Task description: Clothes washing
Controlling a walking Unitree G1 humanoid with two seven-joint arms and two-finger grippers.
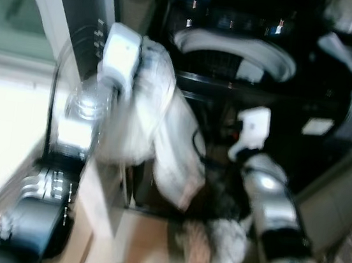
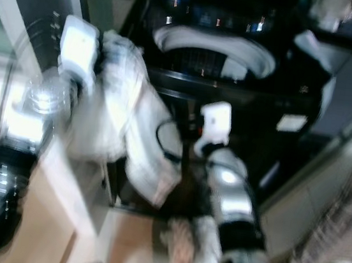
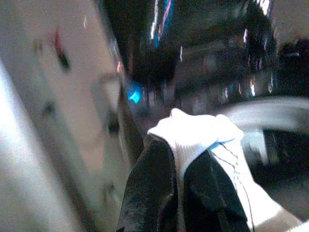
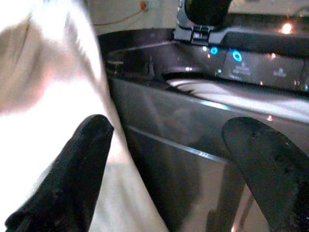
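Observation:
A white garment (image 1: 175, 138) hangs from my raised left gripper (image 3: 178, 169), whose two black fingers are shut on a bunched fold of it (image 3: 198, 137). It dangles in front of a black top-loading washing machine (image 1: 245, 89), whose white drum rim (image 1: 237, 49) lies open just behind. My right gripper (image 4: 169, 159) is open, its fingers (image 4: 72, 174) spread wide with nothing between them. It sits low against the machine's dark front panel (image 4: 193, 130), with the garment (image 4: 53, 87) right beside one finger. The head views are blurred.
The machine's control panel (image 4: 236, 55) glows with blue lights. More pale laundry (image 1: 213, 245) lies low between my arms. A white frame and bright window (image 1: 18, 54) stand to the left, and patterned fabric (image 1: 344, 255) to the right.

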